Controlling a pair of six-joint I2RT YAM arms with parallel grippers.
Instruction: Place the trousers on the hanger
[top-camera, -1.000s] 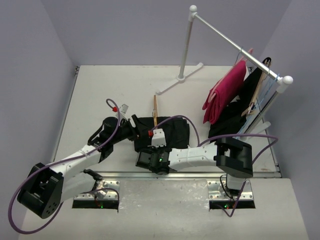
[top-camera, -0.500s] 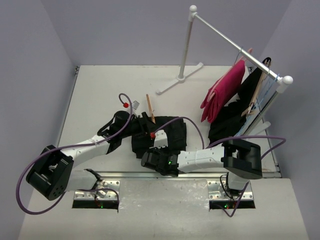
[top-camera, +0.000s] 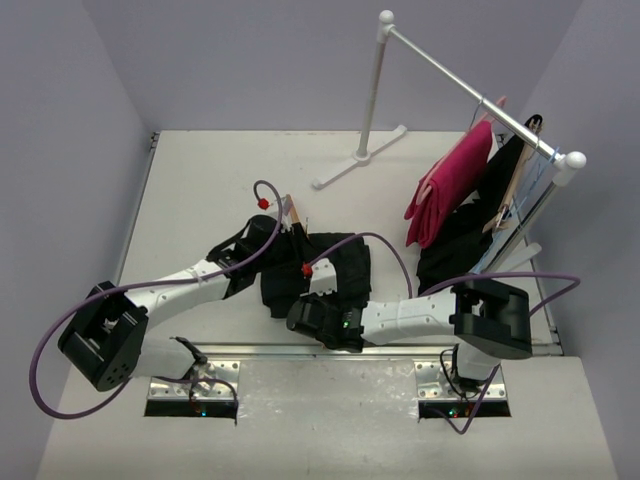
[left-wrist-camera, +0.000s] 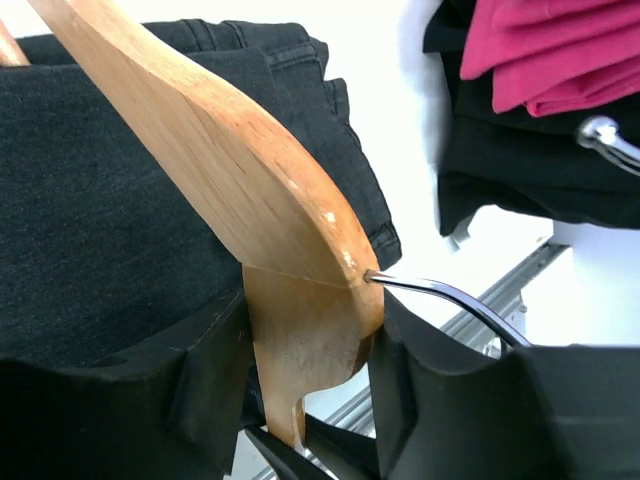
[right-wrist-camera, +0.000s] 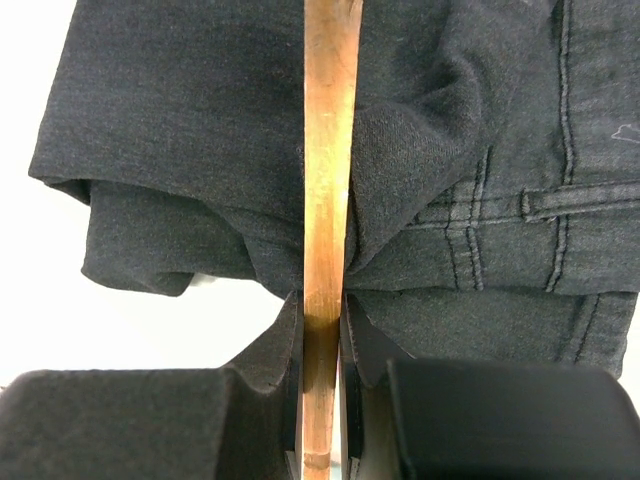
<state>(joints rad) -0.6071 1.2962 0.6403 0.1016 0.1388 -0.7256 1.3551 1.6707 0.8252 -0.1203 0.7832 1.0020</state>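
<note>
The tan wooden hanger (top-camera: 295, 212) stands on edge over the black trousers (top-camera: 325, 268) near the table's front middle. My left gripper (top-camera: 278, 238) is closing on the hanger's centre (left-wrist-camera: 300, 330), right beside the silver hook (left-wrist-camera: 450, 295); its sloping shoulder (left-wrist-camera: 200, 130) runs up over the trousers (left-wrist-camera: 100, 200). My right gripper (top-camera: 318, 285) is shut on the hanger's wooden edge (right-wrist-camera: 325, 200), gripping it near its end (right-wrist-camera: 322, 335). The trousers (right-wrist-camera: 180, 120) lie folded on both sides of that edge, with waistband and belt loop at the right.
A white garment rack (top-camera: 372, 100) stands at the back right. A magenta-pink garment (top-camera: 450, 185) and another black garment on a flat wooden hanger (top-camera: 480, 225) hang from its rail. The pink garment also shows in the left wrist view (left-wrist-camera: 560, 50). A metal rail runs along the table's front edge (top-camera: 400, 347).
My left gripper has swung right and away to the hanger, which now stands closer over the trousers. My right gripper has barely moved, and the trousers look much as before.
</note>
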